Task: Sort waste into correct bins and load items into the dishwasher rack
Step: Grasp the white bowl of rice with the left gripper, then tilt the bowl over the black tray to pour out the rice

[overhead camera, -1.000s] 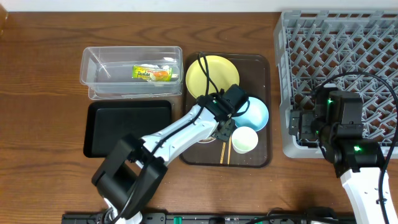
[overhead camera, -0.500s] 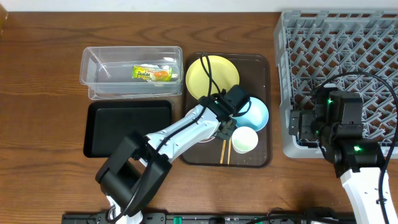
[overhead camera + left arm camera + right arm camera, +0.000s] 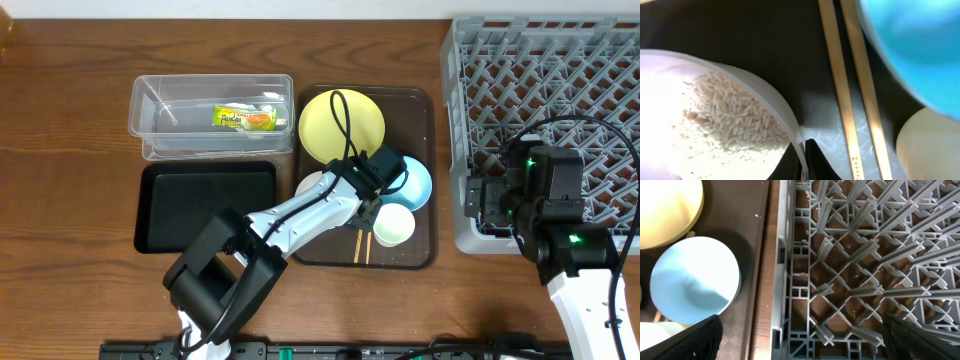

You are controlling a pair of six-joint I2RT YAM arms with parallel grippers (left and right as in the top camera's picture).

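My left gripper (image 3: pixel 804 162) is shut on the rim of the white bowl (image 3: pixel 771 102), one finger inside and one outside. White rice (image 3: pixel 735 120) lies heaped in that bowl. From overhead the bowl (image 3: pixel 311 186) sits on the brown tray, half hidden under my left arm, with the left gripper (image 3: pixel 352 208) at its right edge. Beside it lie the wooden chopsticks (image 3: pixel 849 100), the light blue bowl (image 3: pixel 408 184), the small white cup (image 3: pixel 393 225) and the yellow plate (image 3: pixel 342 124). The snack wrapper (image 3: pixel 245 118) lies in the clear tub (image 3: pixel 160 105). My right gripper (image 3: pixel 805 345) hangs open over the near left edge of the grey rack (image 3: pixel 545 90).
The shallow black tray (image 3: pixel 208 205) sits just in front of the clear tub, left of the brown serving tray (image 3: pixel 420 110). The rack's upright pegs (image 3: pixel 860 260) stand under my right gripper. Bare wooden table (image 3: pixel 70 150) extends to the left.
My left gripper has closed onto the white bowl's rim and the left arm has shifted slightly toward the tray's front. The right arm has not moved.
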